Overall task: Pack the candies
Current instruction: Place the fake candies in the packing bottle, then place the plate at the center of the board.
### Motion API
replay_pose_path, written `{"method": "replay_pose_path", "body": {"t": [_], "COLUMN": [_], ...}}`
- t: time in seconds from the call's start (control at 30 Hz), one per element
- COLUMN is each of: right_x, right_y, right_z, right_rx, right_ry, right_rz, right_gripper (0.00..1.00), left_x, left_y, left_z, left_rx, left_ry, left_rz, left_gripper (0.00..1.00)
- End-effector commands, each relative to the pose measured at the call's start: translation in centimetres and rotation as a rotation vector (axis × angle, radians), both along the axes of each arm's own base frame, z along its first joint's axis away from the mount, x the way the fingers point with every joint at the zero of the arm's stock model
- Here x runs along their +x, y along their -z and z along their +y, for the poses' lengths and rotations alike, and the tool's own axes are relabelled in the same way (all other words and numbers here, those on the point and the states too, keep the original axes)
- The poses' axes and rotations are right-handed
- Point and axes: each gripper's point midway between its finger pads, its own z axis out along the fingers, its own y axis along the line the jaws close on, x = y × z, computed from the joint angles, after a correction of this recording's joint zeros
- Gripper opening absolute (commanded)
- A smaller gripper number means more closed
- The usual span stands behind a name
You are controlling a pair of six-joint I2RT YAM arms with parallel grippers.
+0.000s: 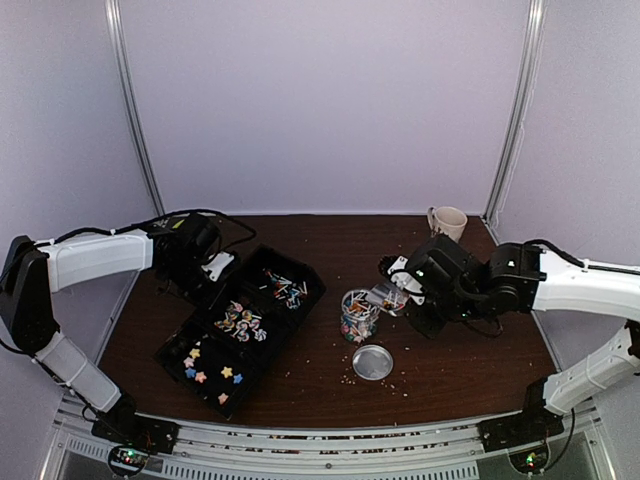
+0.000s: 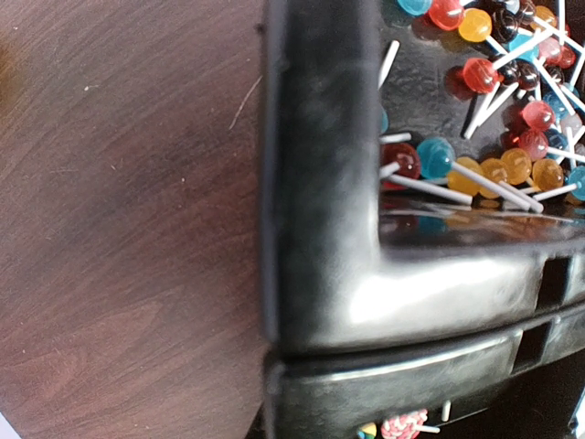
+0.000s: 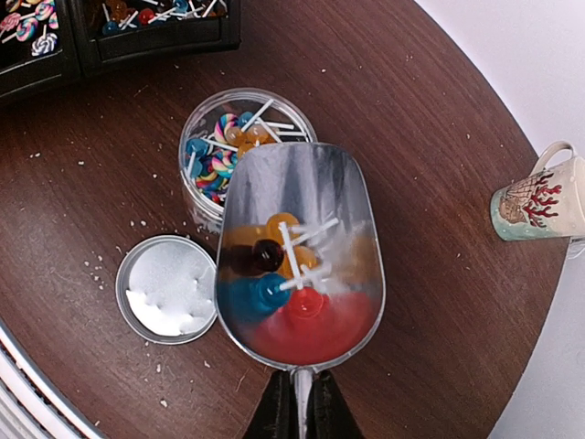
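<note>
Right wrist view: my right hand [image 3: 302, 407] is clenched on the thin handle of a shiny metal scoop [image 3: 300, 210], whose rounded front lip reaches over the rim of a clear round jar [image 3: 206, 137] standing open on the dark wooden tabletop [image 3: 439, 302]. Several candies [image 3: 274, 274], small ball lollipops in orange, dark brown, blue and red on white sticks, lie in the bowl of the scoop, and more of them, some swirled in pastel stripes, fill the jar. The jar's round metal lid [image 3: 166, 288] lies flat just beside the jar, on the side nearer my bases. Pale crumbs [image 3: 96, 265] are scattered around the jar. Left of the jar sits a black compartment tray [image 1: 300, 310] holding more candies. My left hand [image 1: 215, 268] is closed at the tray's far edge, well left of the jar; whether it pinches the rim I cannot tell. A patterned mug [image 3: 535, 203] stands well apart from the jar.
</note>
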Motion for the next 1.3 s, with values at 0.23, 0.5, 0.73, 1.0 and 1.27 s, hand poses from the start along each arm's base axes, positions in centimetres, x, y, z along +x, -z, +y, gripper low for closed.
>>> {"method": "replay_pose_path", "body": {"t": [0.23,0.5,0.73,1.0,1.27], "right_x": [-1.0,-1.4,-1.6,-1.4,-0.4], "right_y": [-0.2,0.0,-0.5,-1.7,-3.2], "right_z": [-0.7,-0.9,-0.9,-0.8,3.0], "right_rx": [-0.101,-0.15,-0.178,-0.186,-0.098], "right_ry": [-0.006,-0.015,-0.027,-0.03,-0.081], "right_rz": [0.054,0.071,0.07,0.04,-0.019], "right_gripper": [0.0,0.0,0.0,0.0,0.0], "left_x": [2.0,2.0,2.0,2.2,2.3], "left_y": [-3.3,-3.5,-3.5,-3.2,-3.0], "left_z": [-1.5,-1.5,-1.4,-0.8,-0.8], "left_rx": [-0.1,-0.102,-0.097,-0.074,-0.072], "left_ry": [-0.008,-0.011,-0.012,-0.031,-0.034], "left_rz": [-0.099,-0.104,-0.104,-0.107,-0.1], "left_gripper": [0.0,0.0,0.0,0.0,0.0]}}
